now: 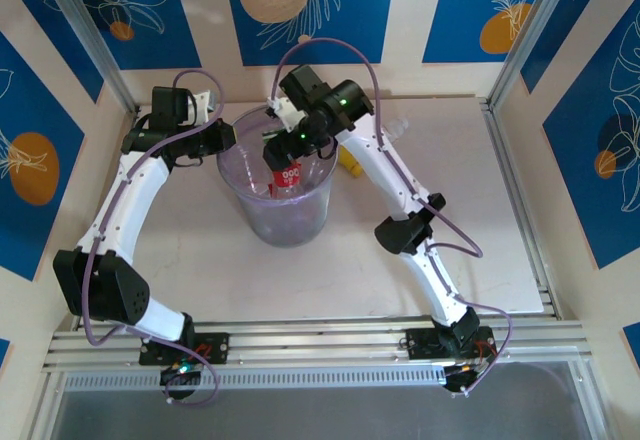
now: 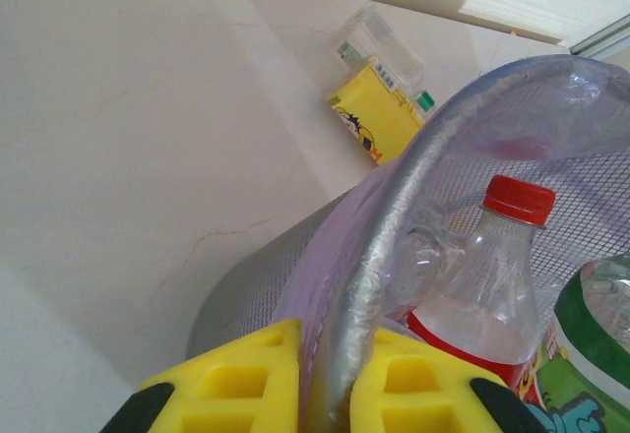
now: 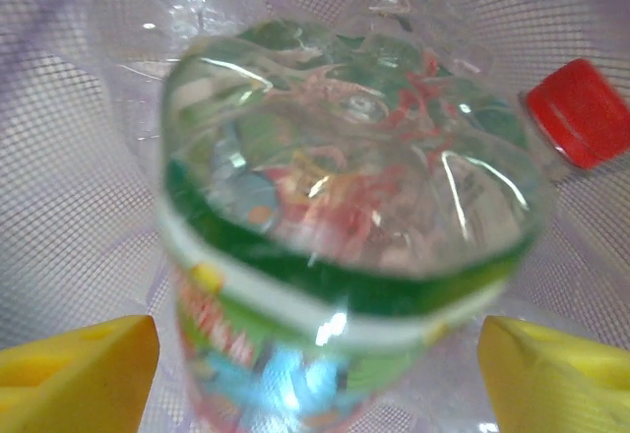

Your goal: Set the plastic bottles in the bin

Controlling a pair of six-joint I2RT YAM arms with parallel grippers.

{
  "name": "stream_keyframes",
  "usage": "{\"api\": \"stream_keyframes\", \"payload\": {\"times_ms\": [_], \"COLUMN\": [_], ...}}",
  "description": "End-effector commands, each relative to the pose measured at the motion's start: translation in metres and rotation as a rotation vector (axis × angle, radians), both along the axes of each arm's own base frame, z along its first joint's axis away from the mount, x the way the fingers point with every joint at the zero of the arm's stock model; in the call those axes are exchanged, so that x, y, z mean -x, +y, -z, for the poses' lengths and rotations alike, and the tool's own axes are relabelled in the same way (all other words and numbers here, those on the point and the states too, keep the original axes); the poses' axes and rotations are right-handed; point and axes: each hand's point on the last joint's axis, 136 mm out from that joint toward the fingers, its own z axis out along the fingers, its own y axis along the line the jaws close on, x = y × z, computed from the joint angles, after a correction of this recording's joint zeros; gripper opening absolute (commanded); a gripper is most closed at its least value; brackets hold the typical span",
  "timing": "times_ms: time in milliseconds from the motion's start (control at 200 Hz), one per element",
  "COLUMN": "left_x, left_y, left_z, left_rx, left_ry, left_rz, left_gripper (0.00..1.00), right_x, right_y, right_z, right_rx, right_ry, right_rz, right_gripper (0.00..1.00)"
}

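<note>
Directly between the wide-spread fingers of the right gripper, touching neither, a clear green-labelled plastic bottle sits inside the round grey mesh bin with a translucent pale-purple liner. The left wrist view adds the left gripper clamped on the bin's rim, a clear red-capped bottle inside, and a yellow bottle on the table beyond.

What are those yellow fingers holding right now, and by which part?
The left fingers pinch the bin by its rim, one finger inside, one outside. The right fingers stand open on either side of the green-labelled bottle, seemingly not gripping it.
</note>
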Motion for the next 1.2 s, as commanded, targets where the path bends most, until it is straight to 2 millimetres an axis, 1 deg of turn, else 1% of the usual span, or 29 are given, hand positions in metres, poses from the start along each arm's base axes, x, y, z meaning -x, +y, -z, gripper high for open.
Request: {"api": "stream_keyframes", "payload": {"times_ms": [0, 130, 250, 315, 400, 515, 785, 865, 935, 1010, 1196], "left_x": [0.008, 0.008, 0.007, 0.006, 0.006, 0.006, 0.007, 0.008, 0.008, 0.008, 0.009], "left_y": [-0.011, -0.012, -0.012, -0.012, -0.012, -0.013, -0.011, -0.010, -0.010, -0.010, -0.009], "left_z": [0.030, 0.031, 0.031, 0.031, 0.031, 0.031, 0.034, 0.033, 0.033, 0.033, 0.031], "left_rx": [-0.012, -0.013, -0.013, -0.011, -0.012, -0.011, -0.015, -0.020, -0.022, -0.021, -0.031], "left_ry": [0.113, 0.117, 0.117, 0.117, 0.116, 0.118, 0.123, 0.119, 0.120, 0.122, 0.121], "left_rz": [0.028, 0.030, 0.031, 0.031, 0.031, 0.031, 0.027, 0.025, 0.024, 0.023, 0.020], "left_gripper": [0.00, 0.00, 0.00, 0.00, 0.00, 0.00, 0.00, 0.00, 0.00, 0.00, 0.00], "right_x": [0.014, 0.012, 0.004, -0.001, -0.012, -0.035, -0.106, -0.123, -0.133, -0.140, -0.153], "right_y": [-0.022, -0.047, -0.079, -0.097, -0.118, -0.143, -0.193, -0.208, -0.220, -0.226, -0.239], "right_z": [-0.044, -0.061, -0.066, -0.065, -0.061, -0.051, -0.003, 0.018, 0.038, 0.059, 0.095], "right_rx": [-0.066, -0.078, -0.047, -0.032, -0.014, -0.001, -0.017, 0.000, 0.027, 0.054, 0.096], "right_ry": [-0.038, -0.055, -0.059, -0.046, -0.037, -0.012, 0.071, 0.096, 0.125, 0.155, 0.207], "right_rz": [0.008, 0.062, 0.138, 0.178, 0.234, 0.325, 0.544, 0.608, 0.663, 0.702, 0.776], "right_gripper": [0.85, 0.86, 0.86, 0.85, 0.85, 0.85, 0.85, 0.85, 0.87, 0.88, 0.91]}}
